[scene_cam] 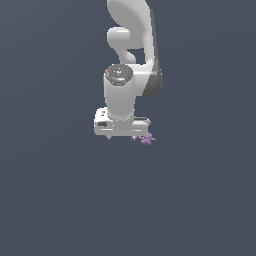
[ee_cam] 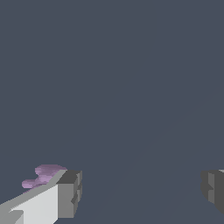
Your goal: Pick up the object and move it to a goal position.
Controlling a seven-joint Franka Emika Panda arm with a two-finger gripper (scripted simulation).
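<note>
Hovering with our end effector (scene_cam: 121, 138) spread wide, we see the object (scene_cam: 147, 139) just outside one finger (ee_cam: 65, 192), ungrasped.

The exterior view looks from above and from some way off onto the arm (scene_cam: 131, 75), which hangs near the middle of the picture over a plain dark-grey ground; the gripper (scene_cam: 121, 137) faces downward, toward the picture's lower edge. The wrist view rides on the arm and looks along the gripper (ee_cam: 140, 190), close in, with one fingertip (ee_cam: 69, 193) and the other at the picture's edges and the same dark ground filling the rest. Both views share the gripper's tips, the ground around them, and the object (scene_cam: 147, 139), which lies just outside one finger, seen partly behind that finger in the wrist view (ee_cam: 43, 175).
</note>
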